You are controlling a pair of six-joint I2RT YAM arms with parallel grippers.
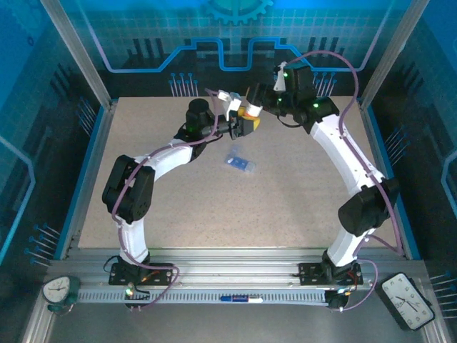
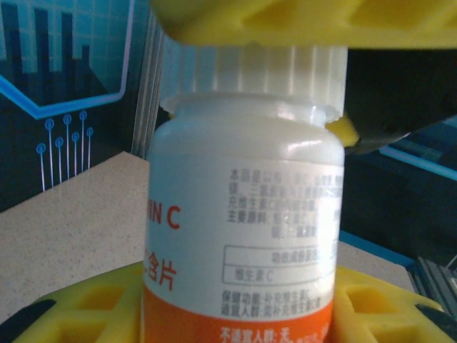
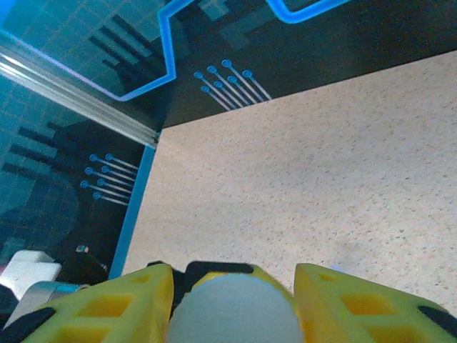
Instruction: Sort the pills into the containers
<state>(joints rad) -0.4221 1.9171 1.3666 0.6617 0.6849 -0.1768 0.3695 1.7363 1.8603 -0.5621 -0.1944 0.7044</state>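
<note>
Two sets of yellow fingers meet on one small white bottle with an orange label (image 2: 243, 229): my left gripper (image 2: 235, 318) clamps its body, and my right gripper (image 3: 234, 304) straddles the ribbed white cap (image 2: 250, 71), though I cannot tell whether it is pinching. I judge this the uncapping step. Next comes twisting the cap free, then tipping toward the flat translucent blue pill box (image 1: 239, 163), on the speckled table (image 1: 300, 200) at six o'clock.

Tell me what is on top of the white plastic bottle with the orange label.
A ribbed white cap sits on the bottle, with the right gripper's yellow fingers flanking it. The cap hides the bottle's mouth and whatever is inside.
</note>
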